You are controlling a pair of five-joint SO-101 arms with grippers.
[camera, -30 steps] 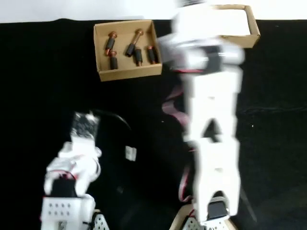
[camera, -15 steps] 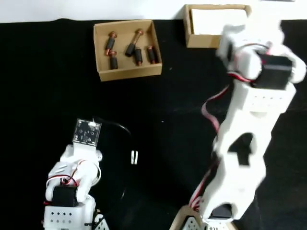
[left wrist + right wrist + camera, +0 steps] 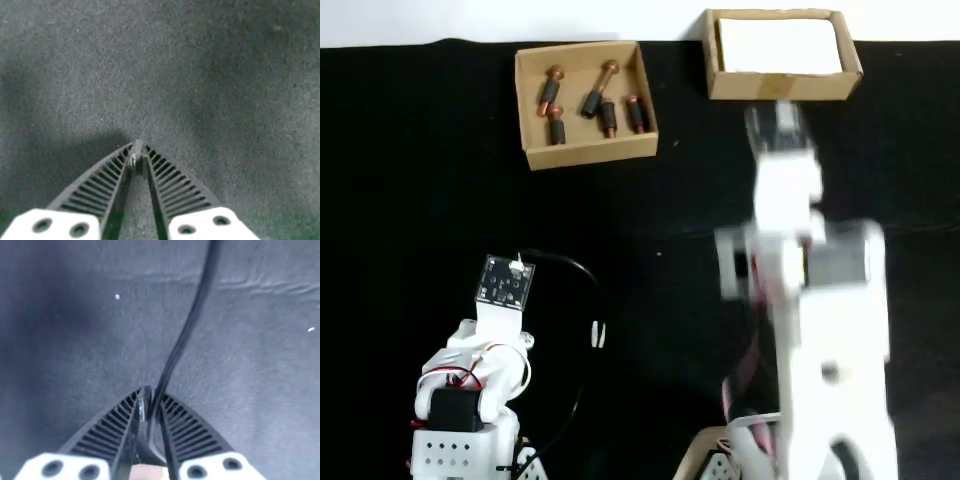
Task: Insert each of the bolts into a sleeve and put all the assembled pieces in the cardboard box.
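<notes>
The cardboard box (image 3: 530,95) at the back left holds several copper-headed bolts in black sleeves (image 3: 592,98). My left gripper (image 3: 136,154) is shut with nothing in it, close over the black cloth; its arm (image 3: 480,360) sits folded at the front left. My right gripper (image 3: 148,401) is also shut and holds nothing, well above the cloth, with a black cable (image 3: 186,327) running past its tips. The right arm (image 3: 805,290) stands at the right, its blurred far end (image 3: 775,125) pointing at the back of the table.
A second cardboard box (image 3: 780,82) with a white inside stands at the back right, just beyond the right arm. A black cable with a small white connector (image 3: 599,332) loops beside the left arm. Black cloth covers the table (image 3: 440,200).
The right arm has swung from over the back, near the two boxes, out to the right and then drawn back toward its base. The left arm has folded back slightly.
</notes>
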